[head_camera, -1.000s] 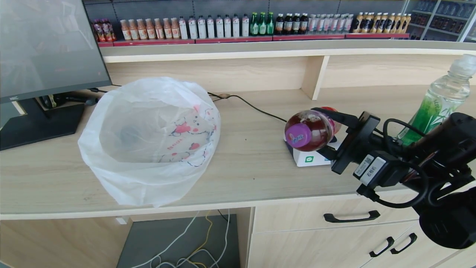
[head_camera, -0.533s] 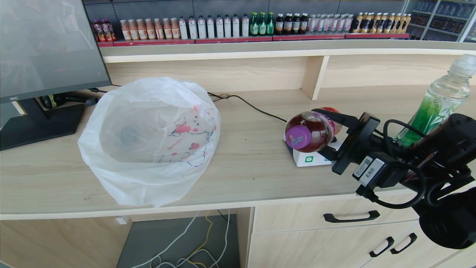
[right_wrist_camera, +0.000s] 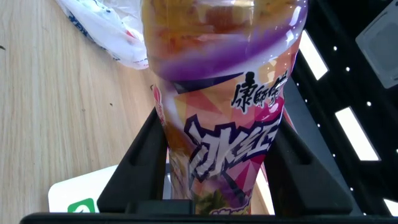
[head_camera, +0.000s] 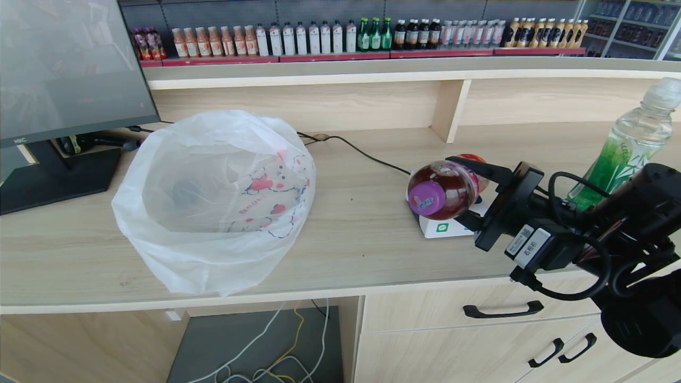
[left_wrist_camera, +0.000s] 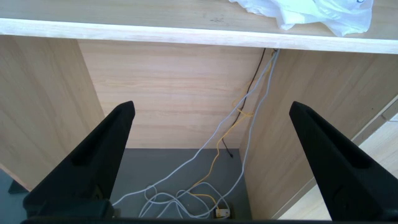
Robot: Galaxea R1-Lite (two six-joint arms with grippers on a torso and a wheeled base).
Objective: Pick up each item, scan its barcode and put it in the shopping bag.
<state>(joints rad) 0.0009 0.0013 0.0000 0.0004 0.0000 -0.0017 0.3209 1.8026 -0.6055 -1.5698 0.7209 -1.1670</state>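
The right gripper has its two fingers closed on the body of a bottle of red drink. One finger is on each side of the label. The bottle lies on its side between them, and its purple cap points away from the fingers, toward the shopping bag. Just under the fingers and the bottle sits the white scanner on the counter. The bag stands open, well apart from the fingertips, beyond the cap. A green bottle stands upright behind the gripper's wrist. The left gripper has its fingers spread wide with nothing between them, in front of the counter and higher than its top. Beyond its fingertips, cables hang down.
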